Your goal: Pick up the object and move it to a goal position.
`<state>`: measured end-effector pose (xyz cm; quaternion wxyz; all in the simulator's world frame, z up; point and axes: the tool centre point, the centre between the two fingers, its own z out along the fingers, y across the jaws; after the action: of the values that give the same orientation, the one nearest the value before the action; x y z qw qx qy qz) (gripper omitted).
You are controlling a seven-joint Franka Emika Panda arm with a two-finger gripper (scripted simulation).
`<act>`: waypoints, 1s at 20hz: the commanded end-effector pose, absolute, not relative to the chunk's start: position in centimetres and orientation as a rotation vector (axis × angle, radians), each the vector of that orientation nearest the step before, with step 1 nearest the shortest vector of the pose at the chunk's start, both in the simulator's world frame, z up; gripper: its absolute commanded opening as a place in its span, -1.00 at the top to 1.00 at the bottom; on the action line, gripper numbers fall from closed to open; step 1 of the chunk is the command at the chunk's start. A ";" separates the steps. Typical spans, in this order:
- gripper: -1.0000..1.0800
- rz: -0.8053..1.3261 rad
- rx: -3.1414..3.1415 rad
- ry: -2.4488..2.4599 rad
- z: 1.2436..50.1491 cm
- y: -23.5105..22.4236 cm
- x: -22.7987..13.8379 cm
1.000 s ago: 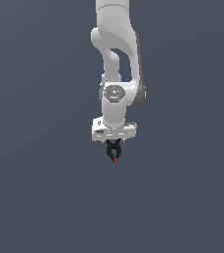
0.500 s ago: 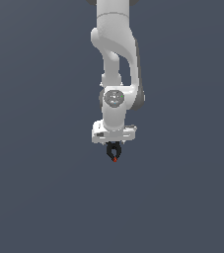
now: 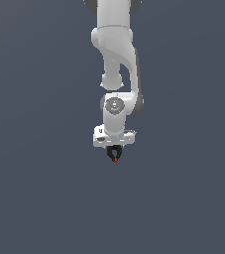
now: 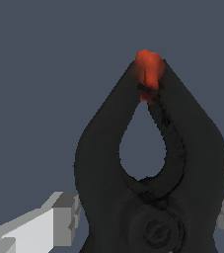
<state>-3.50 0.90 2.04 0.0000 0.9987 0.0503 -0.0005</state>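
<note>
The object (image 3: 115,153) is a small black spring clamp with a red tip (image 3: 115,160). It lies under the white hand (image 3: 114,138) in the exterior view, on the ground. My gripper (image 3: 114,149) is open around the clamp's handle end. In the wrist view the clamp (image 4: 101,163) fills the picture, its two black arms crossing and meeting at the red tip (image 4: 148,66). Grey fingers (image 4: 59,217) stand open on both sides of it.
Only a plain dark grey-blue background shows around the arm (image 3: 115,59). No table, goal marker or other object is visible in either view.
The arm's wrist joint and hand have sunk slightly in the exterior view. The clamp lies still, its tip at almost the same spot.
</note>
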 end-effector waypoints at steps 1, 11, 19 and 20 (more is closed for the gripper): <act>1.00 0.000 3.138 0.159 1.9 0.9 -3.4; 1.00 -0.001 3.137 0.158 2.0 0.9 -3.5; 1.00 -0.001 3.137 0.158 3.6 -0.4 -4.3; 1.00 -0.001 3.137 0.158 4.0 -0.7 -4.4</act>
<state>-4.29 -0.27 3.39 0.0000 0.9987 0.0506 -0.0015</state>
